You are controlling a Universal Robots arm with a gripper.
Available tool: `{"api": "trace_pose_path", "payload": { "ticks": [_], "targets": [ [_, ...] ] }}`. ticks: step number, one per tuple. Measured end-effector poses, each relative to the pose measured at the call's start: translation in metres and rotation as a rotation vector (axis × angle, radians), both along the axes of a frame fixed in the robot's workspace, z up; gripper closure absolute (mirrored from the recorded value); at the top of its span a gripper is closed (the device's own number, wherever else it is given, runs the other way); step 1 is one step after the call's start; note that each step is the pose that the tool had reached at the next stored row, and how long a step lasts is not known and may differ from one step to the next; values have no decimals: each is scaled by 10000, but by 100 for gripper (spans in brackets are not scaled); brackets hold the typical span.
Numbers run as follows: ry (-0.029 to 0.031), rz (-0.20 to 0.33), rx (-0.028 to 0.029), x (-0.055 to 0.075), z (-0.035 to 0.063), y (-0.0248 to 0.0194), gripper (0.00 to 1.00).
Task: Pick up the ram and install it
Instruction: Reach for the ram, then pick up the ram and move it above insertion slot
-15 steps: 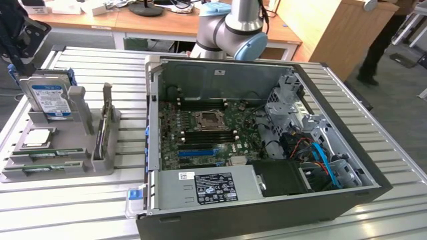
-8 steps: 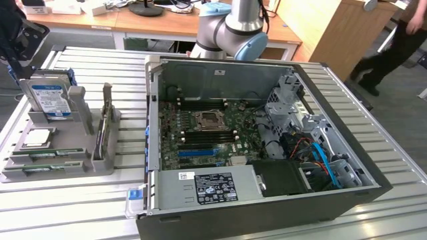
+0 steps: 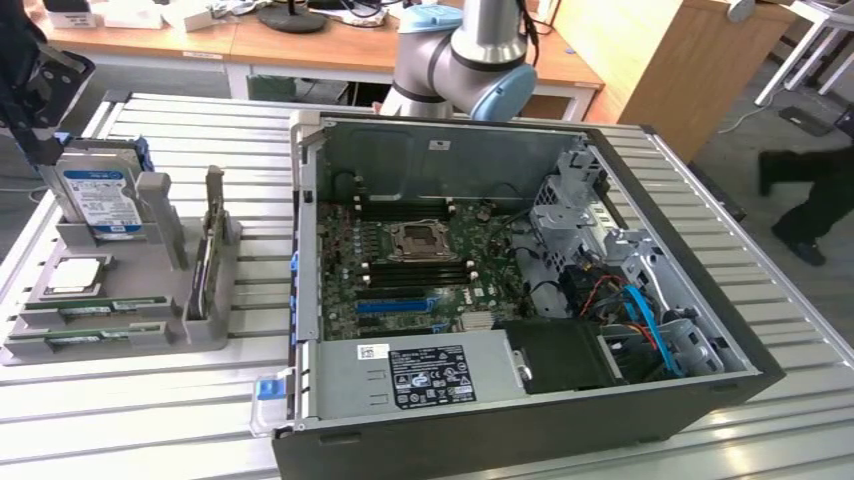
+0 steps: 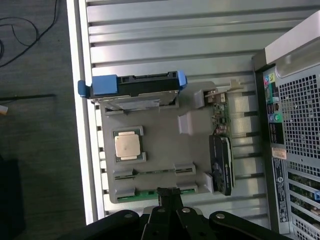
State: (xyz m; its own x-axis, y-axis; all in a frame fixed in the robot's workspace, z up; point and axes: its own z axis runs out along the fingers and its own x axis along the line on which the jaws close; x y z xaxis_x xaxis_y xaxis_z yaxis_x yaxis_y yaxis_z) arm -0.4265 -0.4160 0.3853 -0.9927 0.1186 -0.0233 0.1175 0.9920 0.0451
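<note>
Two ram sticks lie flat in slots of the grey holder tray (image 3: 200,335) at the exterior view's left: one ram (image 3: 100,307) and a second ram (image 3: 91,341) nearer the tray's front edge. In the wrist view the same green ram (image 4: 145,193) runs along the tray's (image 4: 165,150) edge, just under my fingertips. My gripper (image 3: 48,140) hangs above the tray's far left corner, beside the hard drive. Its jaws are shut with nothing between them, as the gripper (image 4: 169,194) shows in the wrist view. The motherboard's memory slots (image 3: 400,270) lie inside the open case.
The tray also holds an upright hard drive (image 3: 100,200) with a blue-white label, a silver processor (image 3: 76,275) and an expansion card (image 3: 214,240) standing on edge. The open computer case (image 3: 534,420) fills the table's middle. A person's legs (image 3: 814,200) stand at the exterior view's right.
</note>
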Motion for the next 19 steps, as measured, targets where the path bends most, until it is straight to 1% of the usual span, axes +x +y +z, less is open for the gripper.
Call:
{"api": "trace_pose_path", "payload": {
  "ticks": [2, 15, 17, 19],
  "targets": [
    [1, 0, -1, 0, 0, -19, 89],
    [0, 1, -1, 0, 0, -20, 89],
    [1, 84, -1, -1, 1, -20, 89],
    [1, 358, -5, -1, 0, -20, 89]
  ]
}}
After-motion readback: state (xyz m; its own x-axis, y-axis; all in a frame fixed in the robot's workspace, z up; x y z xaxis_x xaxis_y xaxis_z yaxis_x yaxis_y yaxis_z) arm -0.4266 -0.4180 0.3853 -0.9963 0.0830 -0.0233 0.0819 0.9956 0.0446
